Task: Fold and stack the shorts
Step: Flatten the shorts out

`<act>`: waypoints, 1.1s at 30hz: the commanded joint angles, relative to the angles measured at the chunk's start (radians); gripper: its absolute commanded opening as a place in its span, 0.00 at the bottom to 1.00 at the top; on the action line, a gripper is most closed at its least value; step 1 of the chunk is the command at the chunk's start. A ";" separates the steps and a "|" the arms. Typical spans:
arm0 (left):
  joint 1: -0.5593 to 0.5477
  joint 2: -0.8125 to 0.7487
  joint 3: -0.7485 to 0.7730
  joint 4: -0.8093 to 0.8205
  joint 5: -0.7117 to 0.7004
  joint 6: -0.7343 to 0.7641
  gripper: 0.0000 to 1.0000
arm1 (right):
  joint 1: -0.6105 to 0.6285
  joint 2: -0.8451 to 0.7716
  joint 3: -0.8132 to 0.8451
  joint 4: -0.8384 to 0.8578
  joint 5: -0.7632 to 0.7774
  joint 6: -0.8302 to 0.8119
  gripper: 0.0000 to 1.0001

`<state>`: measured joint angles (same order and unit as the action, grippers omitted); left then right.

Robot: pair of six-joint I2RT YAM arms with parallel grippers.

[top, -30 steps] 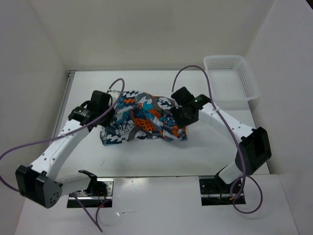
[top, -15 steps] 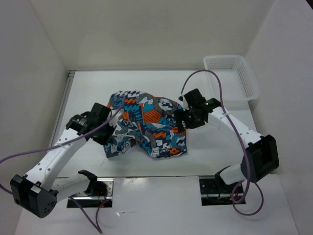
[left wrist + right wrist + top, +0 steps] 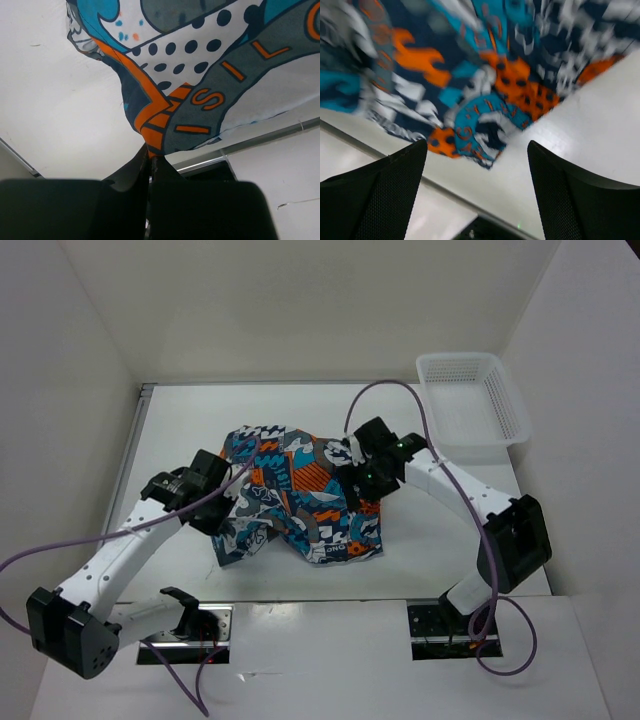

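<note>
I take the white mesh basket (image 3: 465, 405) as my mark. The shorts (image 3: 300, 498) lie rumpled on the desk (image 3: 450, 530), well apart from the basket, to its left and nearer my bases.

My left gripper (image 3: 214, 504) is at the edge of the shorts farthest from the basket. It is pressed together, pinching a thin fold of the hem, and the left wrist view shows orange and grey print caught right at the tips. My right gripper (image 3: 362, 480) is over the edge of the shorts nearest the basket. Its fingers are spread wide with nothing between them, and in the right wrist view the cloth sits beyond them.

The fabric is thin, soft and limp, with a busy patchwork of teal, orange, white, grey and black, and it heaps into loose ridges rather than lying flat. I judge it light and floppy: it will sag and drag on the desk, and a shallow pinch could slip off. A hem or corner with doubled cloth looks like the best hold. The basket is rigid plastic lattice with sloped walls.
</note>
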<state>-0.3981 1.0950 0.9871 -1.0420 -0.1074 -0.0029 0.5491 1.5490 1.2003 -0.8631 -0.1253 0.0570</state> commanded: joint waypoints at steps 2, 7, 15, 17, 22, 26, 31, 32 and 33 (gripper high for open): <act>-0.002 0.014 0.005 0.031 0.009 0.003 0.03 | -0.044 0.041 0.218 0.101 0.036 0.013 0.86; -0.011 -0.024 0.074 -0.239 0.240 0.003 0.15 | -0.100 0.135 0.223 0.154 0.145 0.014 0.86; -0.041 -0.308 -0.059 0.254 -0.253 0.003 0.73 | -0.146 0.267 0.266 0.200 0.168 0.033 0.86; -0.004 -0.278 -0.038 0.330 -0.194 0.003 0.95 | -0.155 0.311 0.314 0.210 0.168 0.033 0.86; 0.177 0.077 0.212 0.430 0.084 0.003 1.00 | -0.179 0.374 0.367 0.222 0.168 0.023 0.87; 0.275 0.368 0.353 0.504 0.178 0.003 1.00 | -0.208 0.385 0.343 0.242 0.168 0.023 0.87; 0.364 0.653 0.516 0.477 0.319 0.003 1.00 | -0.227 0.411 0.334 0.274 0.159 0.023 0.87; 0.375 0.695 0.542 0.441 0.331 0.003 1.00 | -0.227 0.425 0.343 0.274 0.159 0.023 0.87; 0.404 0.741 0.618 0.419 0.343 0.003 1.00 | -0.238 0.425 0.357 0.283 0.159 0.023 0.87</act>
<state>-0.0345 1.7535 1.4971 -0.5953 0.1261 -0.0029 0.3267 1.9491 1.5185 -0.6415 0.0307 0.0776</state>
